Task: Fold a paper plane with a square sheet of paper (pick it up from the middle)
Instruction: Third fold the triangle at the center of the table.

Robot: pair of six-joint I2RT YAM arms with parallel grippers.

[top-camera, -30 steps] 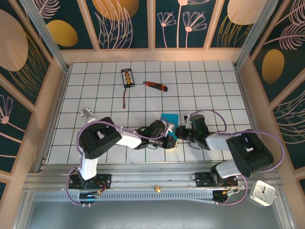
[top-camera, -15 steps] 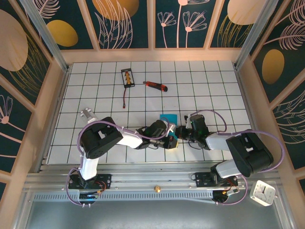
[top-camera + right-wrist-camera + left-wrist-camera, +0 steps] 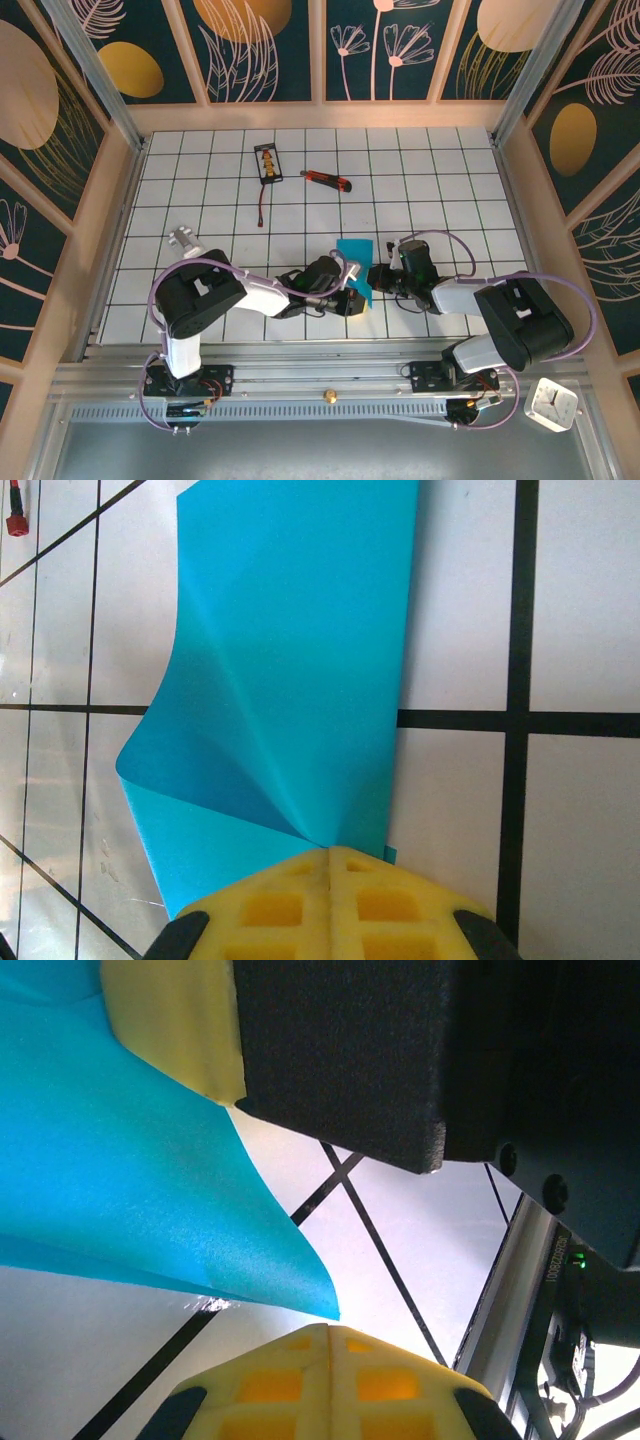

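The square sheet of paper point(image 3: 355, 262) is cyan-blue and partly folded, lying near the table's front middle between my two grippers. My right gripper point(image 3: 328, 850) is shut on the sheet's near edge, and creases fan out from the pinch across the paper point(image 3: 290, 660). In the top view the right gripper point(image 3: 376, 278) sits at the sheet's right side. My left gripper point(image 3: 328, 1327) is shut on the sheet too. Its tips pinch a raised corner of the sheet point(image 3: 120, 1160). From above, the left gripper point(image 3: 350, 298) lies low at the sheet's lower left.
A red-and-black utility knife point(image 3: 326, 180) lies at the back of the gridded table point(image 3: 450, 180). A black card package point(image 3: 267, 163) with a red cord point(image 3: 262, 205) is left of it. Wooden walls ring the table. A small clock point(image 3: 550, 403) sits outside at the front right.
My left gripper has drawn back slightly to the near left, still holding the sheet. More of the cyan sheet now shows. The right gripper has stayed put on it.
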